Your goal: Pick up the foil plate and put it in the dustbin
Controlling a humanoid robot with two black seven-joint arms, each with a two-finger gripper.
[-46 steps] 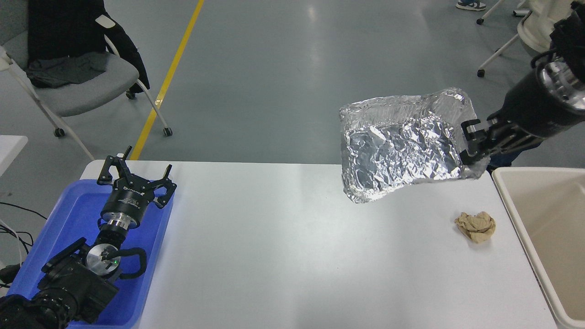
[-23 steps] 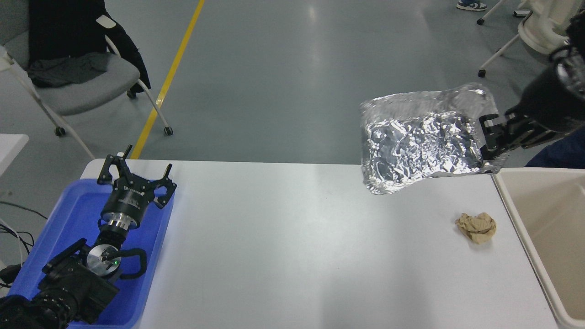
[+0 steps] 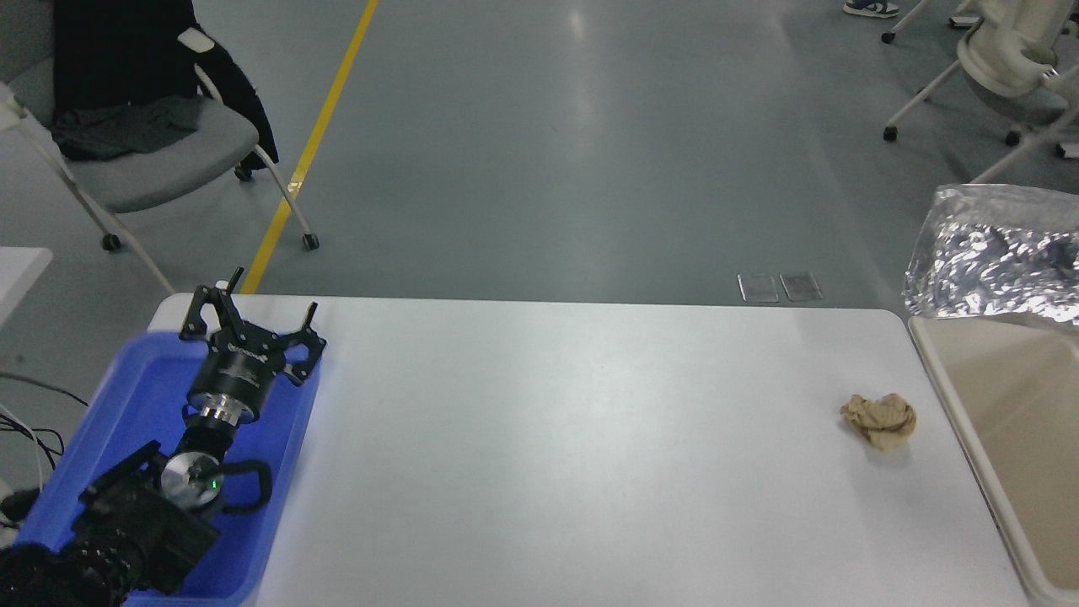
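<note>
The crinkled silver foil plate [image 3: 995, 261] hangs in the air at the right edge of the picture, over the far end of the beige dustbin [image 3: 957, 405]; part of it is cut off by the frame. The right arm and its gripper are beyond the right edge, so what holds the plate is hidden. The left arm is parked at the lower left, and its gripper [image 3: 251, 320] stands open with nothing between its fingers, over the far edge of the blue tray [image 3: 139, 396].
A small crumpled tan paper ball [image 3: 878, 419] lies on the white table [image 3: 548, 438] just left of the dustbin. Beyond the table stand a grey chair [image 3: 143, 160] with dark clothes at the far left and white chairs [image 3: 1003, 76] at the far right.
The foil plate has travelled right, from above the table's far right corner to over the dustbin. The right gripper that held it has left the picture. The left arm stayed put.
</note>
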